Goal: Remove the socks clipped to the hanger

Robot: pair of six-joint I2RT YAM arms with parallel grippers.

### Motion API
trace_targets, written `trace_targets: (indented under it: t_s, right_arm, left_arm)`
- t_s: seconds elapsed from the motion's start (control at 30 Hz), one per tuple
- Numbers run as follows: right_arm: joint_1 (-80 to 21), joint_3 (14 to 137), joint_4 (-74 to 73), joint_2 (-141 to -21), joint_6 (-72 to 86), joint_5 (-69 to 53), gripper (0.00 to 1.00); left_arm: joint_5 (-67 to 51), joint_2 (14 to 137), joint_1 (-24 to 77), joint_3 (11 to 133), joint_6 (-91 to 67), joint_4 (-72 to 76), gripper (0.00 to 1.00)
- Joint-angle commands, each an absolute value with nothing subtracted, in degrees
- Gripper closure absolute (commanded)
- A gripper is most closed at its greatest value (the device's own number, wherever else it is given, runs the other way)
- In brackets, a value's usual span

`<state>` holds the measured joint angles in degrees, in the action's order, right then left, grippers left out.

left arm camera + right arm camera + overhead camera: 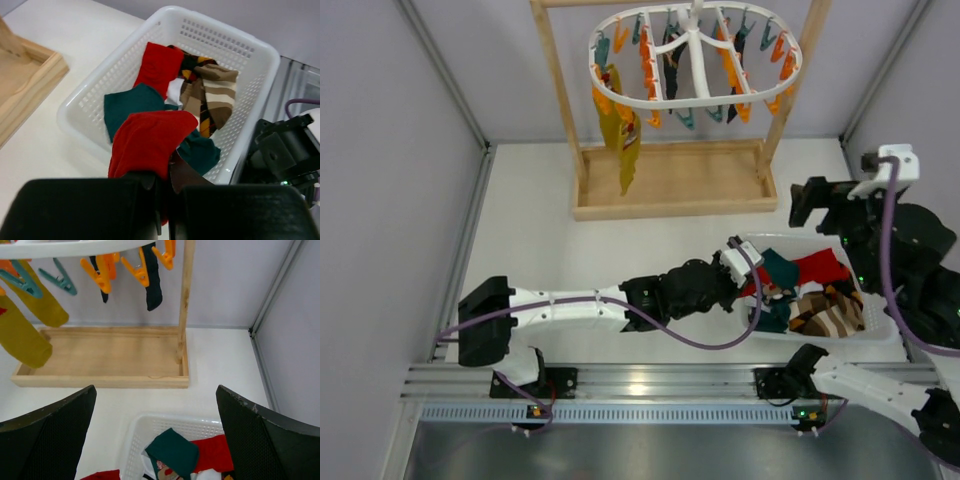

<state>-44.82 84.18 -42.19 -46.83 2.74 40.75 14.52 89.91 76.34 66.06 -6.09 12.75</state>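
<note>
A red sock, limp and softly folded, hangs over the near rim of a white basket, pinched at its lower end by the left tool, whose black fingers are clenched on the fabric. Inside the basket, a perforated plastic tub with rounded corners, lie a second red sock, a flat teal sock and a brown sock with cream stripes, piled and overlapping. Above the basket's far edge hovers the right tool, released, its two dark textured fingers spread wide with nothing between them. Well beyond the basket hangs the hanger, a white oval lattice under a light wooden stand. Two mustard socks dangle from the side of it farther from the basket, and a dark sock from the side nearer the basket, among orange pegs and teal pegs. Basket and stand both rest on the pale desk.
</note>
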Motion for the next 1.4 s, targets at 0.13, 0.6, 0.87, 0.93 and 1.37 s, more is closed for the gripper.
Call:
trace_targets:
  t_s: [0.13, 0.6, 0.87, 0.93, 1.37]
  right_arm:
    - [-44.9, 82.2, -47.6, -38.0, 6.5, 42.4, 0.01]
    - [-44.9, 78.8, -49.8, -39.5, 7.6, 43.4, 0.01]
    - [-44.9, 75.5, -45.5, -41.4, 8.7, 42.0, 0.0]
    - [-44.9, 74.4, -43.6, -41.4, 8.6, 41.0, 0.01]
    - [-44.9, 70.7, -40.7, -41.2, 10.0, 32.0, 0.01]
  left_arm:
    - [-3.0, 98.8, 74.9, 76.9, -7.6, 15.1, 1.0]
    - [-6.5, 107.8, 70.7, 88.7, -7.6, 7.7, 0.01]
    - [27.4, 92.2, 70.3, 73.1, -8.3, 6.1, 0.01]
    - [36.0, 88.0, 69.4, 67.8, -9.6, 6.2, 0.01]
    - [15.5, 68.1, 37.9, 33.8, -4.1, 37.9, 0.01]
